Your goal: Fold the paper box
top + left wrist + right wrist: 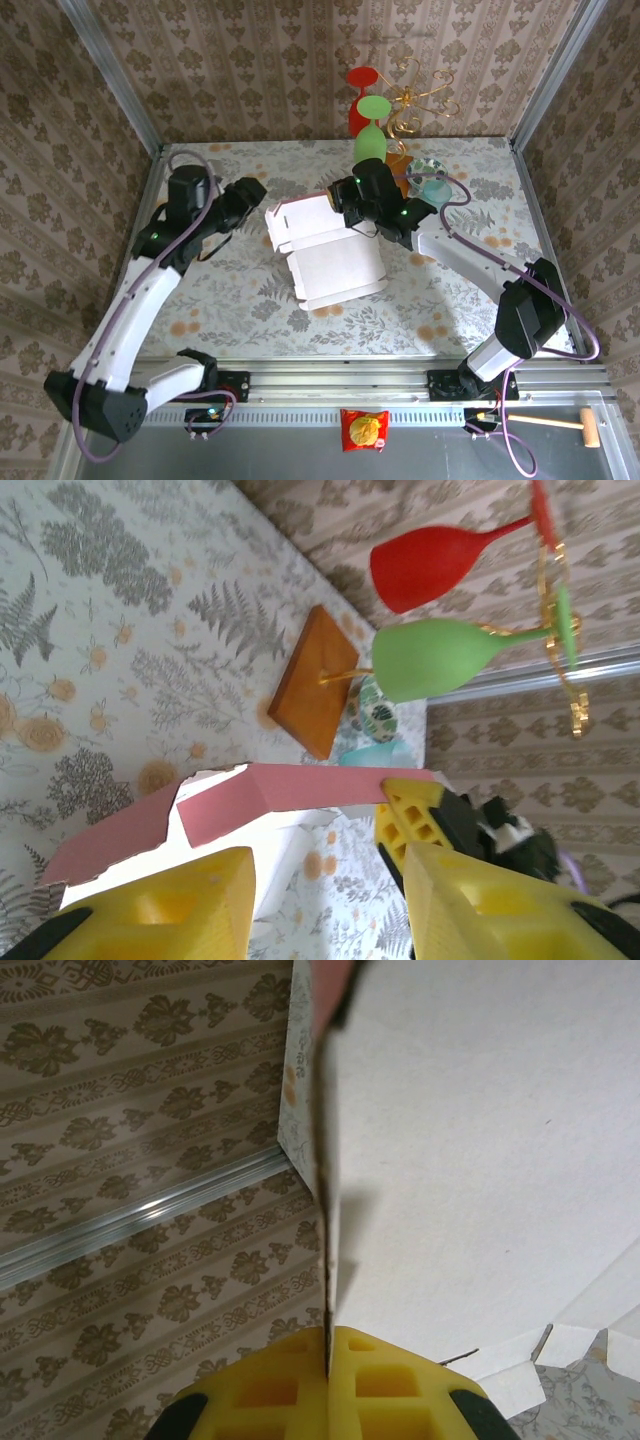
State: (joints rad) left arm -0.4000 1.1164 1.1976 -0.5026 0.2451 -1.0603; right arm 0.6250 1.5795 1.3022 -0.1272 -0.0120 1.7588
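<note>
My right gripper (328,1350) clamped a raised wall of the paper box (335,265); my left gripper (320,880) hung open, empty. A hard tug might tear it.

Bright, even light falls from above in the top view; the paper box (335,262) has a pale face almost washed out, and soft shadows lie on the surface (250,300) right of the box. From the left wrist, the box's white face is blown out — the left tool (315,880) is blurred, near the lens. The right tool (327,1350) looks soft too, below the box's thin shadowed edge.
</note>
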